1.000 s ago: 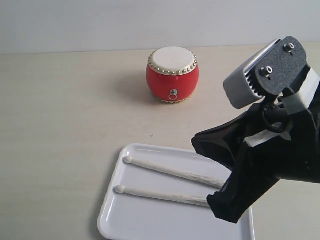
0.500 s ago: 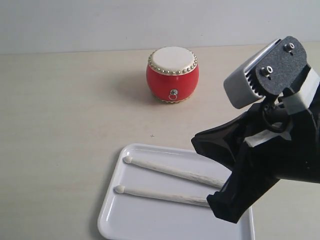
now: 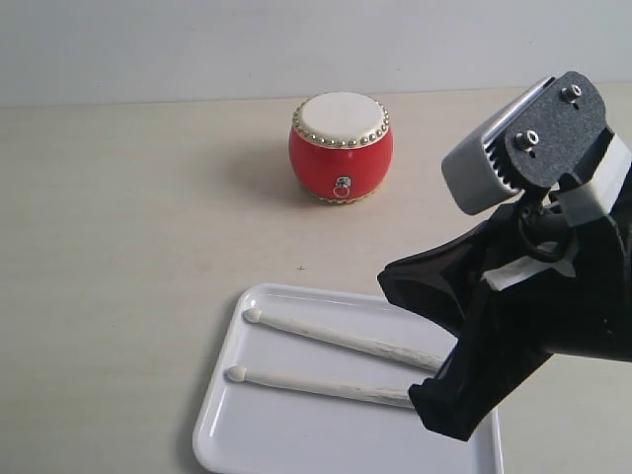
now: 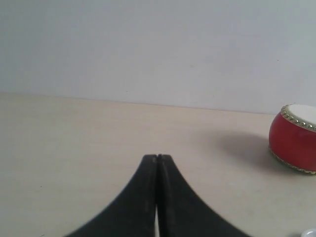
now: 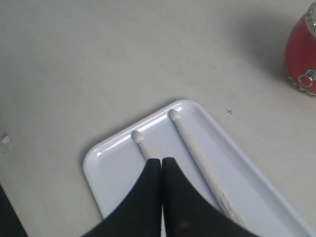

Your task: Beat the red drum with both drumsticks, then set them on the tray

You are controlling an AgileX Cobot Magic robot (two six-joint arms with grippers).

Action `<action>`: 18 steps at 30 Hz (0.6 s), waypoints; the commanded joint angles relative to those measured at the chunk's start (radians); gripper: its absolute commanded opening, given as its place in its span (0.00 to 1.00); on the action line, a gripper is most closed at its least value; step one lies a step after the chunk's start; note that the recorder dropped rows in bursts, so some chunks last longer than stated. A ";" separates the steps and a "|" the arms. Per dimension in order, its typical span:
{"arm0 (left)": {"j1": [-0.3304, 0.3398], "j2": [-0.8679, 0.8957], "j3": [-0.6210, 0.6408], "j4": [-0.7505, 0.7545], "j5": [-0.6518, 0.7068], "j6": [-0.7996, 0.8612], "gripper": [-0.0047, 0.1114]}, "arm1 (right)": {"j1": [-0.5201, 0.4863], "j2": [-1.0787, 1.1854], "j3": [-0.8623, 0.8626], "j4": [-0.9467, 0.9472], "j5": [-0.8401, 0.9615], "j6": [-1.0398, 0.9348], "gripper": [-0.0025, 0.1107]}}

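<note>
Glossy black arm (image 3: pixel 538 316) has grey two-screw mount (image 3: pixel 523 148), black end effector (image 5: pixel 161 160)

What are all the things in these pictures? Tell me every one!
red drum: one, red with cream top, on the table beyond the tray.
drumsticks: two, pale white, side by side in the tray.
tray: one, white, on the table.
table: one, light beige, under everything.
wall: one, pale grey, behind the table.
right arm: one, black, over one end of the tray.
left tool: one, black, shut and empty.
right tool: one, black, shut, above a drumstick.
</note>
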 commanded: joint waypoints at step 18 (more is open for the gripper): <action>0.001 -0.006 0.003 0.004 -0.011 -0.008 0.04 | -1.043 -0.753 0.505 -0.003 -0.387 -0.054 0.02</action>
